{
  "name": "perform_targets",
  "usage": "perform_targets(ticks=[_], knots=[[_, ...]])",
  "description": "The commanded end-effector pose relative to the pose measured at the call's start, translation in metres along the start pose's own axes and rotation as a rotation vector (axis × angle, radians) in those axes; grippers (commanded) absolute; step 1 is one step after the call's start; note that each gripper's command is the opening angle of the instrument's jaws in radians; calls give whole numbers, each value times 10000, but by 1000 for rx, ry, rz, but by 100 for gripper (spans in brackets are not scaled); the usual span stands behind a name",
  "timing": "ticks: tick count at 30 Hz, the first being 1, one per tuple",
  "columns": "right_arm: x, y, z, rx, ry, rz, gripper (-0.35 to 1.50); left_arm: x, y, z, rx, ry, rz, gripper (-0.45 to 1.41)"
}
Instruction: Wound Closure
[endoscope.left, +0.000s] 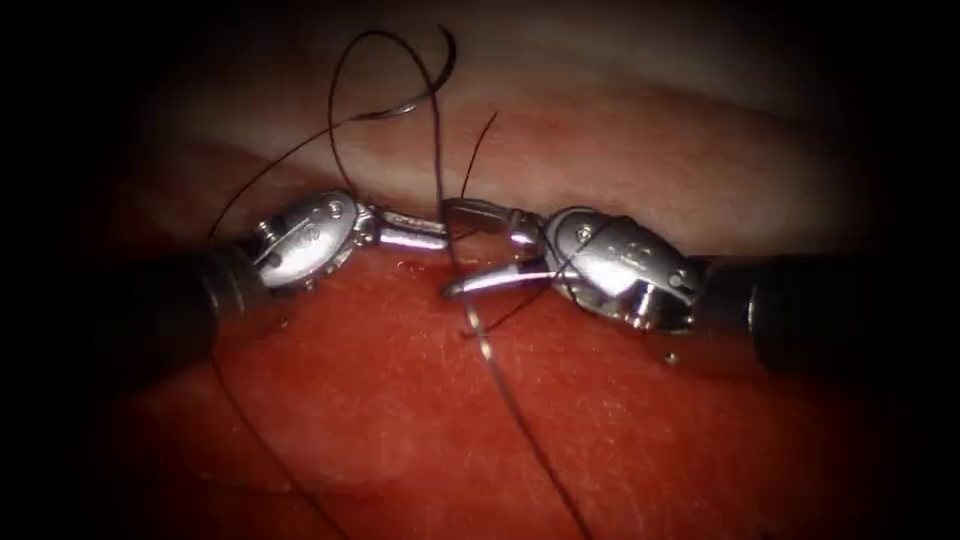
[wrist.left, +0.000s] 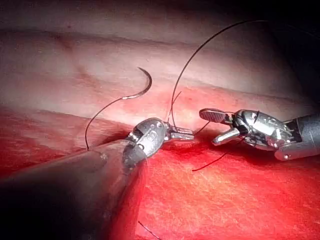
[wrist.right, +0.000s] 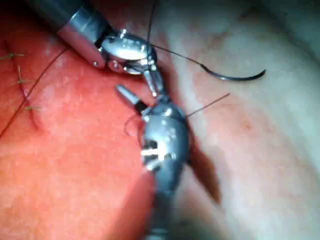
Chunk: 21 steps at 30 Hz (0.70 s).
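- Dark thread (endoscope.left: 437, 150) loops across the upper middle of the endoscope view, trailing from the curved needle (endoscope.left: 428, 80); that needle lies free on the pale tissue (endoscope.left: 640, 150), outside it, held by neither tool.
- Left end effector (endoscope.left: 425, 235) is closed, apparently pinching thread, probably to keep it taut.
- Right end effector (endoscope.left: 475, 250) gapes open around the strand, gripping nothing.

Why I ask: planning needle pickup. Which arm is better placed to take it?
Probably right: the right tool has open jaws holding nothing, while the left tool has jaws shut beside the thread. The needle lies free on the pale tissue, similarly near both.
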Motion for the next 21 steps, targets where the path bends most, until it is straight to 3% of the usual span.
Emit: perform_targets(ticks=[1, 15, 19, 21], knots=[[-6, 4, 10, -8, -3, 0, 106, -5, 1, 6, -7, 0, 5, -45], [-17, 26, 6, -104, -63, 25, 101, 1, 39, 14, -23, 2, 16, -45], [-23, 30, 8, -149, -104, 146, 96, 1, 37, 17, -21, 3, 15, -45], [-27, 35, 10, -185, -104, 287, 94, 2, 35, 18, -20, 3, 13, -45]])
